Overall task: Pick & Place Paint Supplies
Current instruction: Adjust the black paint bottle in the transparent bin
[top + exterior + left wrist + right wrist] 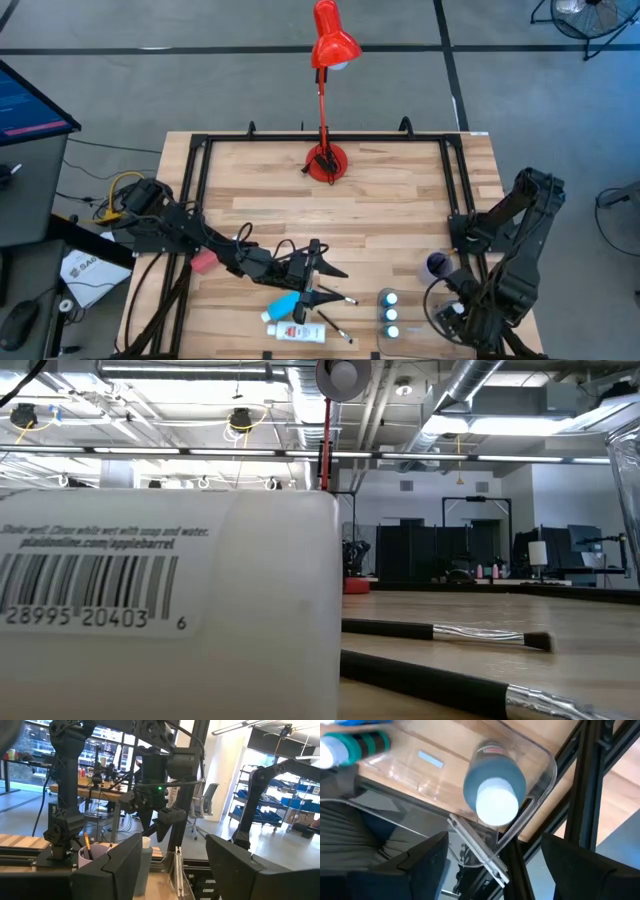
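My left gripper [333, 282] hangs open over the table's near middle, nothing between its fingers [122, 862]. Beside it, a blue paint bottle [283, 303] and a white tube with a red label [293, 330] lie on their sides. Two thin paintbrushes [340, 298] [335, 326] lie flat close by. My right gripper [495, 845] points down, open, above the near right corner of the clear tray [540, 760]. A white-capped teal bottle [495, 787] stands right below it. Three capped bottles [390, 315] stand in the tray in a row.
A lilac cup [437, 265] holding a brush [87, 845] stands just beyond the tray. A red desk lamp [326, 160] stands at the far middle. A black frame [200, 190] runs along the table's edges. Bare wood lies between lamp and supplies.
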